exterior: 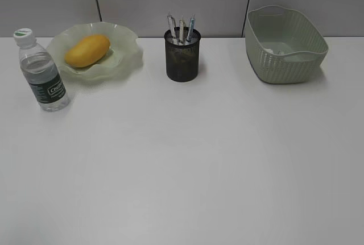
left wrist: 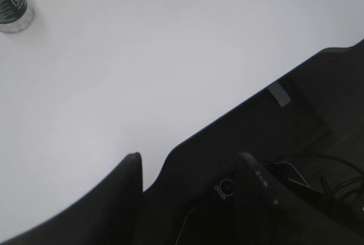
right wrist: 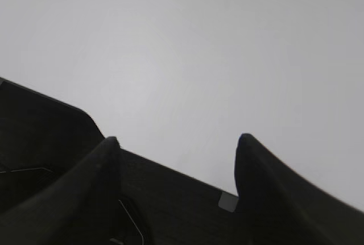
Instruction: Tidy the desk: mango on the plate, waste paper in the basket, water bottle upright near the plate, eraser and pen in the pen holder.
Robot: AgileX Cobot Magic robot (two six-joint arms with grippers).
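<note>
Nearest the cameras, both arms sat drawn back at the bench's near edge. The left end effector [left wrist: 190, 171] had its fingers parted at a middling width with nothing between them, and the right end effector [right wrist: 177, 157] stood somewhat wider, also empty, over bare white bench [exterior: 187, 165].

Farther out, left of the pen holder [exterior: 182, 57], the water bottle [exterior: 42, 71] stood upright, white cap on top, just beside the plate [exterior: 128, 57]; in the left wrist view only its base [left wrist: 12, 6] showed at the far left corner. The mango [exterior: 87, 50] lay on the plate, its long axis running across the dish and tilted slightly up to the right.

The pen holder held several pens [exterior: 181, 29] sticking up from it; whether the eraser was inside could not be told through the mesh. Right of it, the basket [exterior: 284, 46] carried a small pale scrap [exterior: 280, 52] at its bottom, probably the waste paper.

By this layout the task looked finished. Every object lay well ahead of both end effectors: bottle and plate on the left arm's side, basket on the right arm's side, pen holder between.
</note>
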